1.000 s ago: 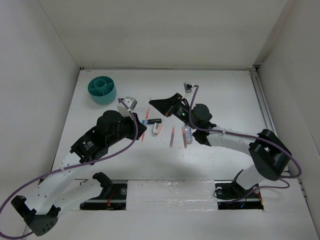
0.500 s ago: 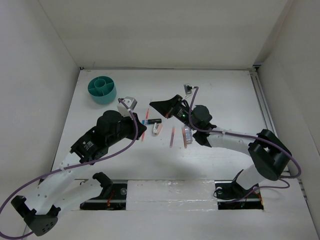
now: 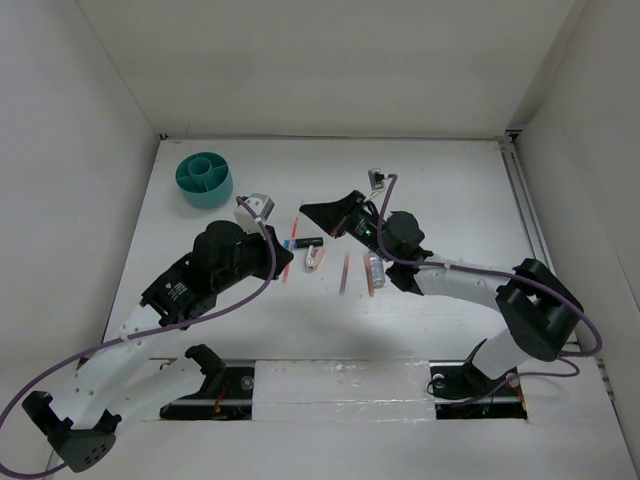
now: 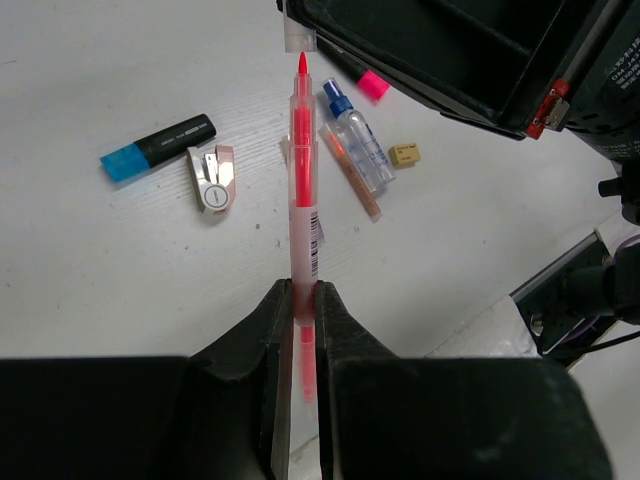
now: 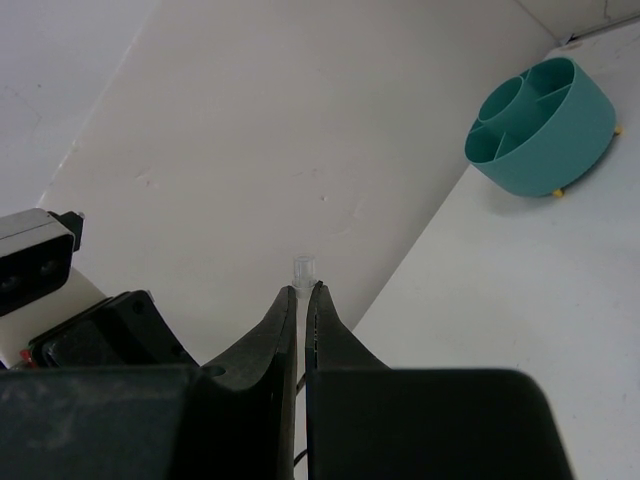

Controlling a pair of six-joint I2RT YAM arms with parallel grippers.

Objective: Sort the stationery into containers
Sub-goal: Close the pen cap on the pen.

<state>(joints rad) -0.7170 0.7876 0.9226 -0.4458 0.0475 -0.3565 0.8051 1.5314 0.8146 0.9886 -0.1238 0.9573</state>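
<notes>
**Arm pose.** The left arm (image 3: 180,290) reaches from its base at the near left diagonally toward the middle of the table (image 3: 450,190), with its wrist aimed at the far side. The right arm (image 3: 470,280) rises from the near right base and folds at the elbow on the right. It then runs leftward, so its wrist points toward the left arm's fingertips.

**Pen orientation.** In the overhead view the long axis of the pink pen (image 4: 302,170) runs near-to-far, leaning slightly right at the far end. Its red writing tip is bare and points away from the left wrist, toward the far edge.

**Left gripper** (image 4: 303,292). The jaws are pressed in on the rear part of the pen barrel — one finger on each side, with most of the pen sticking out ahead.

**Right gripper** (image 5: 302,292). The jaws are drawn together on a small clear cap (image 5: 303,268), which sticks out past the fingertips. In the left wrist view the cap sits just beyond the red tip and in line with it. Whether the two touch cannot be told.

**Other items.** These lie on the table around the held pen:
- a black marker with a blue end (image 4: 158,148)
- a pink-white stapler (image 4: 212,178)
- a small bottle (image 4: 357,135)
- a second pink pen (image 4: 350,172)
- a tan block (image 4: 404,154)
- a marker with a pink end (image 4: 368,82), partly hidden under the right gripper

The teal tub (image 3: 204,180) stands near the far left corner — well apart from both grippers.
</notes>
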